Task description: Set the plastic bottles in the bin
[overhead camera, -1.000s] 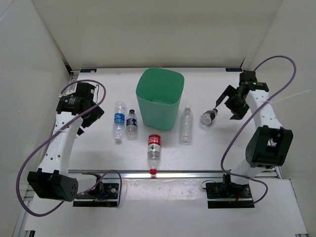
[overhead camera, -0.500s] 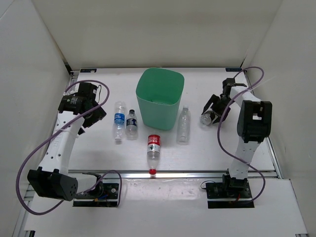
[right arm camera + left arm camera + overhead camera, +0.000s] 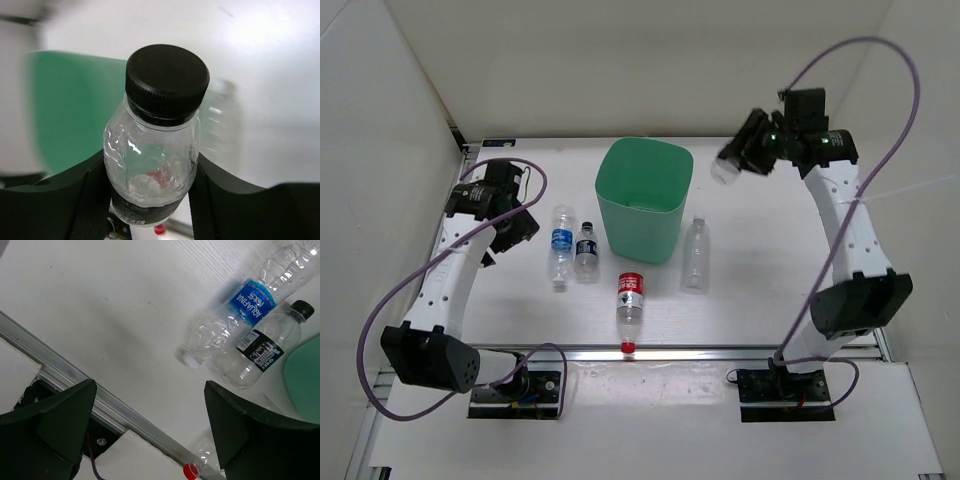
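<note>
My right gripper (image 3: pixel 747 153) is shut on a small clear bottle with a black cap and dark label (image 3: pixel 727 168), held in the air to the right of the mint-green bin (image 3: pixel 640 235). In the right wrist view the bottle (image 3: pixel 159 125) stands between both fingers (image 3: pixel 92 192), with the bin (image 3: pixel 70 110) blurred behind it. Four bottles lie on the table: blue-labelled (image 3: pixel 561 245), dark-labelled (image 3: pixel 586 248), red-labelled (image 3: pixel 632 303) and unlabelled (image 3: pixel 695 253). My left gripper (image 3: pixel 512 228) hovers open left of the blue-labelled bottle (image 3: pixel 250 305) and the dark-labelled bottle (image 3: pixel 260 350), holding nothing.
White walls enclose the table on three sides. A metal rail (image 3: pixel 700 352) runs along the near edge, and the red cap (image 3: pixel 190 471) lies close to it. The right arm's purple cable (image 3: pixel 910 90) loops high over the back right corner.
The right gripper closed on the black-capped bottle lying at the right and lifted it up and back toward the bin's right side. The left arm barely shifted and stayed open.
</note>
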Available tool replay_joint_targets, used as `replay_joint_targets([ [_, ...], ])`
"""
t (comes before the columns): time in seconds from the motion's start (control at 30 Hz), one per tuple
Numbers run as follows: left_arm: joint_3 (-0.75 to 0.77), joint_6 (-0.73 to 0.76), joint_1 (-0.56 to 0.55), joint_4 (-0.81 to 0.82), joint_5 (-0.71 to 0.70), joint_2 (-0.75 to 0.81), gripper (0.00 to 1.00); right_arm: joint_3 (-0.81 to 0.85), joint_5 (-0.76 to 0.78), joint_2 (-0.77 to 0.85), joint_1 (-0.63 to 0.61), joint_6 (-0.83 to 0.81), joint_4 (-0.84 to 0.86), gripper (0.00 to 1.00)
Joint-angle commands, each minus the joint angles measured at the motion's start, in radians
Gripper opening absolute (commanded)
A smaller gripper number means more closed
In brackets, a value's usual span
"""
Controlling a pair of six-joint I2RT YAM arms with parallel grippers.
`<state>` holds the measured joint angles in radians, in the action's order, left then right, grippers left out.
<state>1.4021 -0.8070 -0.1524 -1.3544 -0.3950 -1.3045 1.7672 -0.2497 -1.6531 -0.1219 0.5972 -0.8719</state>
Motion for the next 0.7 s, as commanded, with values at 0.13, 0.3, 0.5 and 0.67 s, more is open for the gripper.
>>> replay_joint_targets([
  [0.13,0.038,0.009,-0.055,0.084,0.019,-0.111,1.00,0.507,-0.043,-0.173,-0.225,0.042,-0.019,0.50],
  [0.3,0.038,0.029,-0.075,0.165,0.001,-0.162,1.00,0.562,-0.111,-0.301,-0.304,0.065,-0.030,0.82],
  [0.5,-0.060,0.118,-0.075,0.334,0.001,-0.230,1.00,0.508,-0.066,-0.202,-0.305,-0.014,-0.059,1.00],
  [0.67,-0.173,0.183,-0.075,0.518,0.148,-0.263,1.00,0.489,-0.089,-0.137,-0.231,-0.069,-0.125,1.00],
])
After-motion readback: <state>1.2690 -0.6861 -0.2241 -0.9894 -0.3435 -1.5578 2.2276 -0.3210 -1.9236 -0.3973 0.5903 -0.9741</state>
